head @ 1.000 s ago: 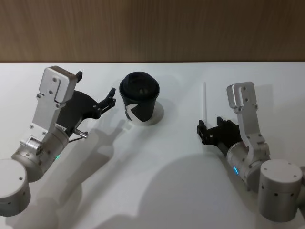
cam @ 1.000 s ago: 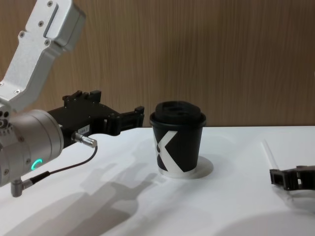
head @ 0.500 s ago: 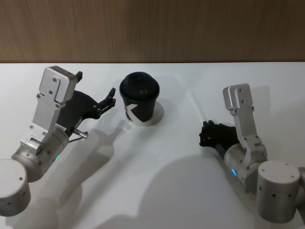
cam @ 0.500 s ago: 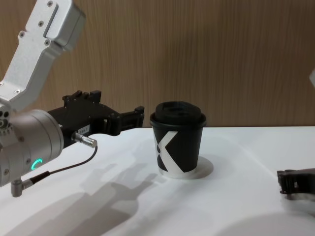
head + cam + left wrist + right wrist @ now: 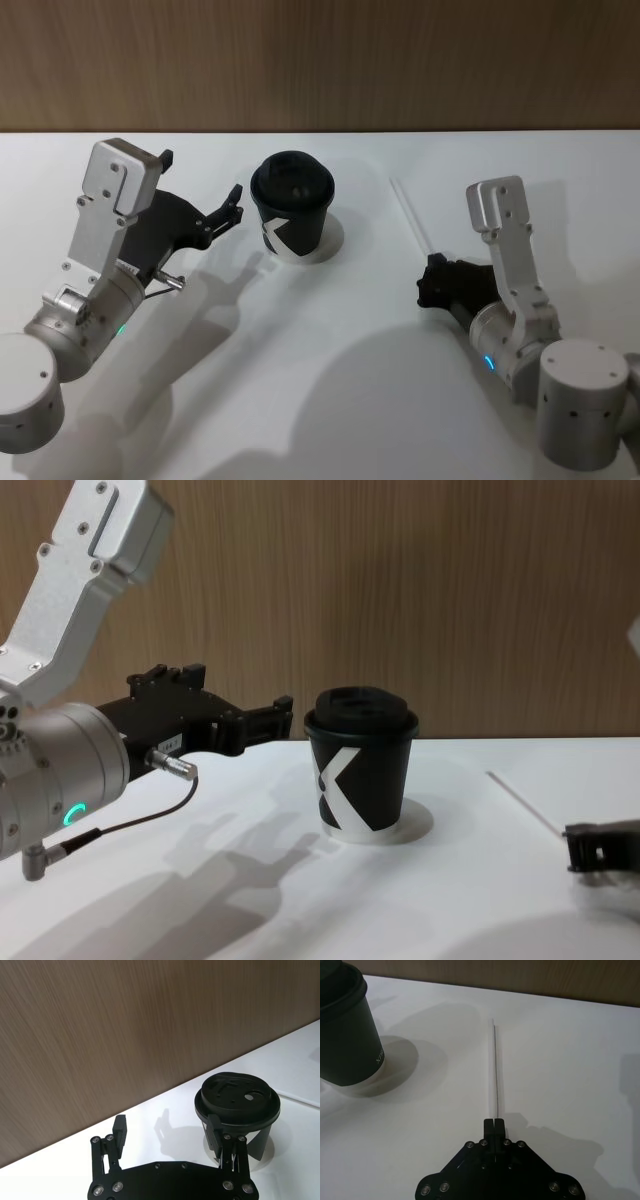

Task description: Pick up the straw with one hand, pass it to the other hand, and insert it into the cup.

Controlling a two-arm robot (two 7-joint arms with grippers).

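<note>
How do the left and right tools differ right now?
The left tool is open and empty; the right tool is shut on the straw. The left tool hovers at lid height beside the cup; the right tool sits low over the table, farther from the cup. Both have black fingers.

L gripper (image 5: 202, 178) held raised, fingers spread wide, pointing fwd-right, elbow link sticking up. R gripper (image 5: 494, 1122) held low, fingers pinched together, pointing fwd-left, wrist level.
</note>
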